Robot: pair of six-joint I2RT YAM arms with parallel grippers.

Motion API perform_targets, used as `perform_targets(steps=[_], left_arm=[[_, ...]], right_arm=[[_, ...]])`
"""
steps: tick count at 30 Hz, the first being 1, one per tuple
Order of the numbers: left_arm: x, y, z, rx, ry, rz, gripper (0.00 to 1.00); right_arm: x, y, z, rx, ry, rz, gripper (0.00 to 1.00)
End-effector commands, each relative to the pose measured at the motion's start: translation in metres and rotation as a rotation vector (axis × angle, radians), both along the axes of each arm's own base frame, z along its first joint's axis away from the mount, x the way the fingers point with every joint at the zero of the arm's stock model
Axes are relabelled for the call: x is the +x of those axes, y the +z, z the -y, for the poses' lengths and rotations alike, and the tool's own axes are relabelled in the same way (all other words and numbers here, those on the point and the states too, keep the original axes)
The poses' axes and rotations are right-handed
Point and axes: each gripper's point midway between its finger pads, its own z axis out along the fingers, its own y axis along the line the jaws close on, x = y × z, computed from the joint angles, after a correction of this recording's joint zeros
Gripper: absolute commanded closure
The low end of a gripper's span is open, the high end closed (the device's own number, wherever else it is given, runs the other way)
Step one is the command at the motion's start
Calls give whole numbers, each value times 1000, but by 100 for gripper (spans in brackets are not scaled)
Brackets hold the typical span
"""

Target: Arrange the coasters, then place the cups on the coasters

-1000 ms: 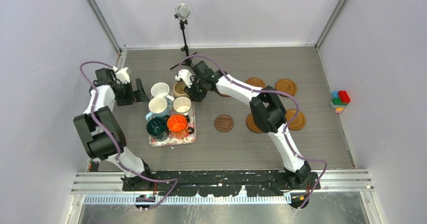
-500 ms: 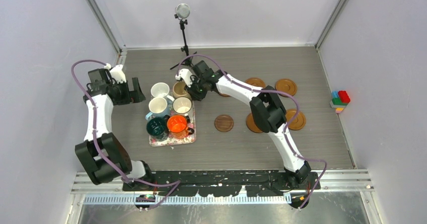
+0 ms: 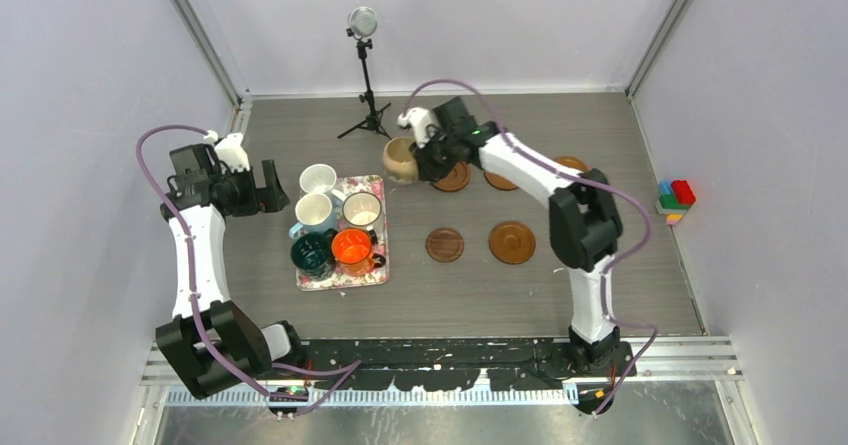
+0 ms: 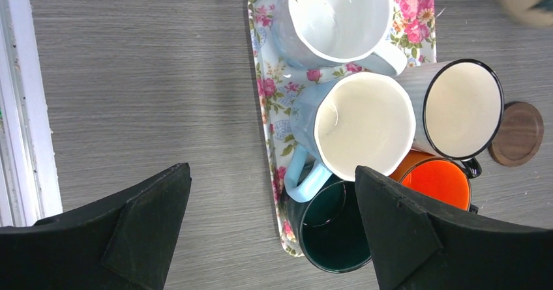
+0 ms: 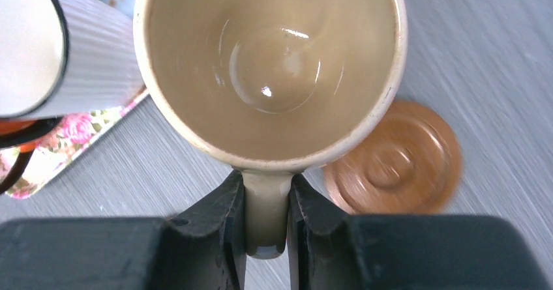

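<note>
Lifted off the tray, beige cup hangs in right end effector (left end effector wide).

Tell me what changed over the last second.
The right gripper took the beige mug by its handle, lifted it off the floral tray and carried it rightward toward a coaster. The left arm shifted posture; the left gripper stayed open. The other five mugs stayed put.
</note>
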Motion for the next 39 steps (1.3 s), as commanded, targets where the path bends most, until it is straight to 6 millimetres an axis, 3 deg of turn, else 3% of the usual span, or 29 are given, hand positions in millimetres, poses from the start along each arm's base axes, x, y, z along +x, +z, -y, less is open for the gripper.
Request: perform_targets(steps=[1,6,11,14,22,27,39], left_arm=[[-2,22,8,-15,-52,31,0],[-7,20,14,-23,-101,13,0],[-9,19,21,-56,-134,7,0],[-10,20,29,-90,-158,14,0],[-11,15,36,-130,-169,14,0],[-12,15,34,-122,-161,5,0],[-11,11,29,-107,-144,-9,0]], right_arm=[[18,124,44,213,-97,199,100],[26,127,141,183,-271,211,100],[24,110,242,124,-443,223,100],[15,94,293,82,-504,220,100],[14,54,383,34,-597,169,100],[22,28,407,43,-615,159,100],[34,-4,410,36,-582,157,100]])
